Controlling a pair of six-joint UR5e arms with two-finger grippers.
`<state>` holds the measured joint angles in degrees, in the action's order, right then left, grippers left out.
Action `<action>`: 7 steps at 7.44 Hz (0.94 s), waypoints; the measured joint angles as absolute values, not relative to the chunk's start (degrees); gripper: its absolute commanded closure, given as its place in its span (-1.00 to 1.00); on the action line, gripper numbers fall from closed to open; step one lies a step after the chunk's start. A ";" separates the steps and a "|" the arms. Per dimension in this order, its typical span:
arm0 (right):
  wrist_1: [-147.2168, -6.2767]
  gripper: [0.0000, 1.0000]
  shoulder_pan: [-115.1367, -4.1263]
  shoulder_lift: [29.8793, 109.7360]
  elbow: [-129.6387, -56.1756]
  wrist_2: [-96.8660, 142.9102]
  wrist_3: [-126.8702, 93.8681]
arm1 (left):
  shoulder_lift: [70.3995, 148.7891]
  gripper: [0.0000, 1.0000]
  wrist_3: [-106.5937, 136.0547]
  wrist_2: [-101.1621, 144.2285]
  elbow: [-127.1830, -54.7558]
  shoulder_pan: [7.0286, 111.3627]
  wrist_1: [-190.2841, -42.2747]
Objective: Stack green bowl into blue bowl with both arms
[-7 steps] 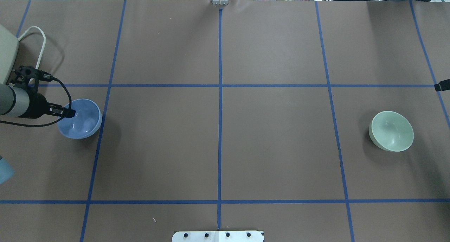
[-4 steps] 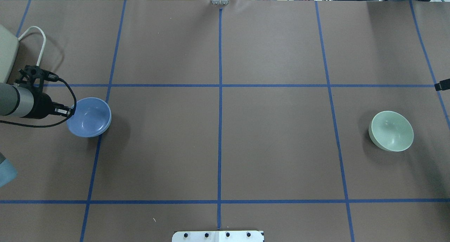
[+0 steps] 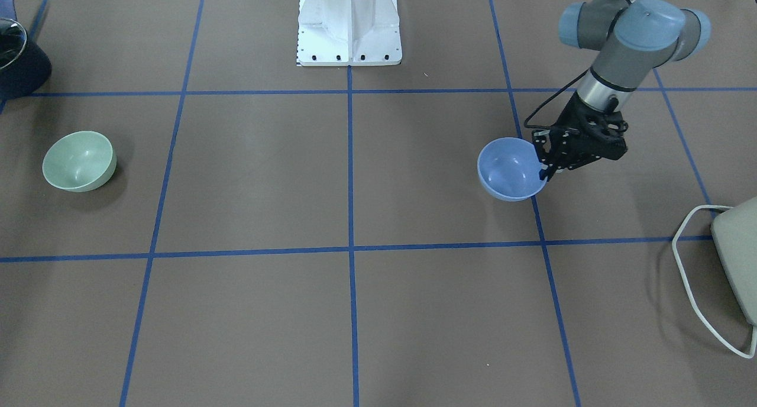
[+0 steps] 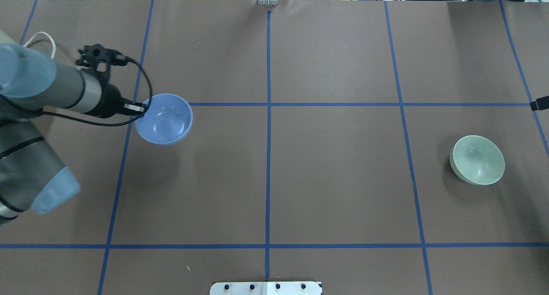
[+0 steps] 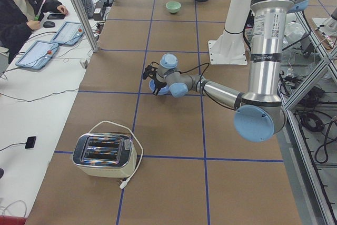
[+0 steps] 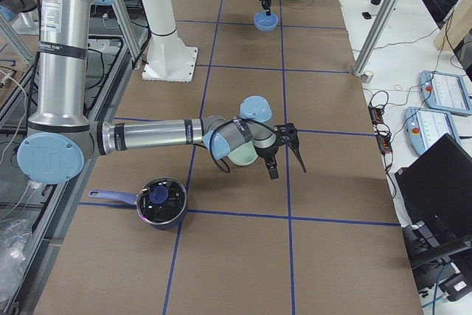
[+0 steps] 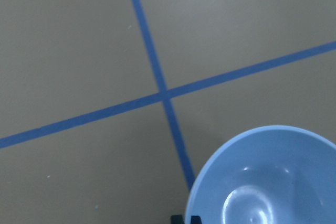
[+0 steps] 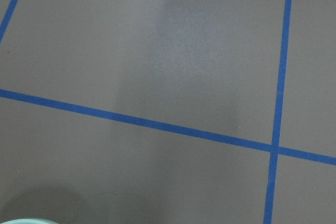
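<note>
Brown bench [image 4: 334, 179], blue-taped grid: left gripper [image 3: 543, 169], clamped on blue bowl [image 4: 165, 120] rim, is carrying it rightward from its earlier spot, so transport is beginning; green bowl [image 4: 478, 160] is waiting far right; right gripper [image 6: 284, 149] beside it, opening: cannot tell.

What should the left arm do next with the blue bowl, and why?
Probably carry the blue bowl toward the middle of the table and set it down. The left gripper is pinching its rim and it appears lifted, while the green bowl sits far off on the robot's right side, so a shared central spot looks needed for stacking.
</note>
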<state>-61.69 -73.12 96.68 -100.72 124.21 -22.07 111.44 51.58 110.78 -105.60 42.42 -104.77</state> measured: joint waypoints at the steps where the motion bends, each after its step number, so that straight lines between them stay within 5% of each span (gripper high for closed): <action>1: -61.66 -1.00 -73.10 96.67 -100.72 124.23 -22.16 | 118.94 1.00 54.28 109.76 -103.48 39.13 -98.33; 4: -61.70 -1.00 -73.04 96.47 -100.60 124.19 -22.23 | 130.51 1.00 57.94 107.37 -94.13 33.15 -96.66; 7: -61.70 -1.00 -73.04 96.42 -100.46 124.19 -22.24 | 132.48 1.00 58.12 107.15 -86.74 31.50 -105.42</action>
<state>-61.70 -73.04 96.42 -100.46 124.19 -22.24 132.48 58.12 107.15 -86.74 31.50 -105.42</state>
